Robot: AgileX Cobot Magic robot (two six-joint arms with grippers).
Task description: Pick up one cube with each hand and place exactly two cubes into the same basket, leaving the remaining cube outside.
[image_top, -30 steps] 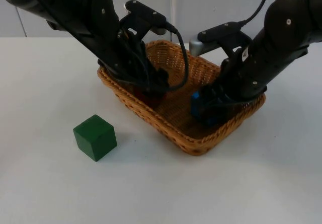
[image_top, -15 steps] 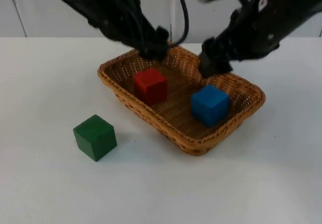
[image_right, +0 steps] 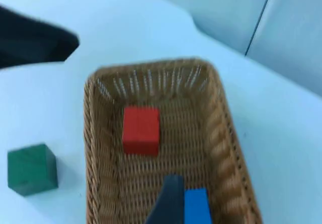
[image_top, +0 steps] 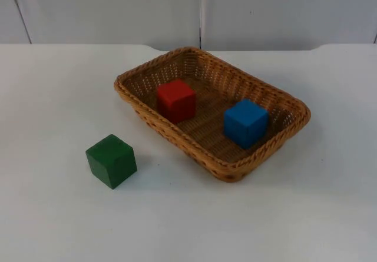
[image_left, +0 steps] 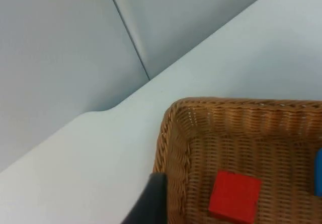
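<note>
One woven wicker basket is holding two smooth cubes, red cube and blue cube; one green cube is sitting outside it on the tabletop; the right gripper's fingers are partly spread; whether the left gripper's are, I cannot tell.

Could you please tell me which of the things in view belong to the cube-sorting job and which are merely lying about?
Part of the job:
- wicker basket
- red cube, inside the basket
- blue cube, inside the basket
- green cube, on the table outside the basket

Just there:
- white table
- grey partition wall
</note>
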